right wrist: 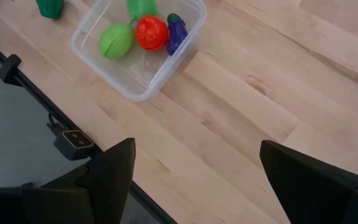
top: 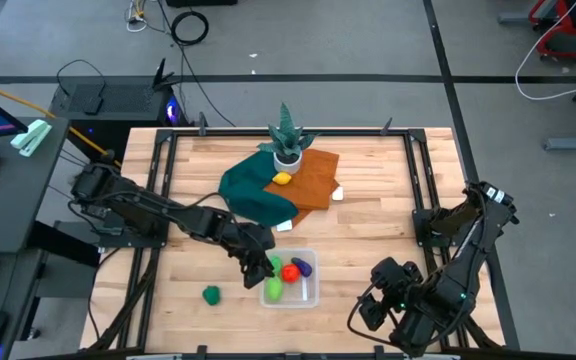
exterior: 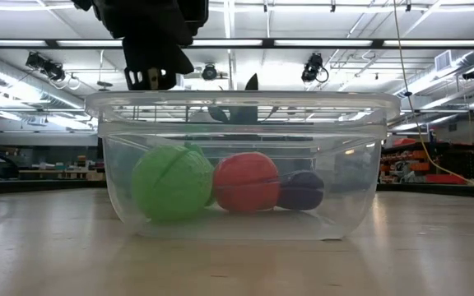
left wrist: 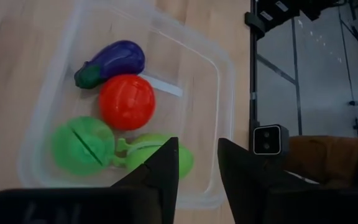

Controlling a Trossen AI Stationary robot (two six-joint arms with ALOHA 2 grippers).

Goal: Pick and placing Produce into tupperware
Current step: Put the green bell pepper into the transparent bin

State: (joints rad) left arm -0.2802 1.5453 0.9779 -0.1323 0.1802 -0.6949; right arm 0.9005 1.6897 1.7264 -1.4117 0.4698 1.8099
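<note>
Produce run, two-thirds done by our count. Starting at the left of the high view, one green piece [top: 211, 294] lies loose on the table [top: 368, 215], near the tupperware [top: 309, 299] at about its 8 o'clock. Next comes the left gripper [top: 260, 266], hovering over the tub's 10 o'clock corner. In its wrist view we see its fingers [left wrist: 160, 168] a narrow gap apart with nothing between them.

Inside the tub sit two green pieces [left wrist: 82, 146], a red one [left wrist: 127, 101] and a purple one [left wrist: 114, 60]. At the tub's 12 o'clock, well apart from it, a yellow piece [top: 282, 179] rests on the orange cloth [top: 313, 180]. The right gripper [right wrist: 196, 146] waits at the tub's 4 o'clock, spread wide and empty.

We judge the step in hand to be the pause between a drop and the next fetch. The next move calls for the left arm to swing toward 8 o'clock, widen over the loose green piece and close on it.
</note>
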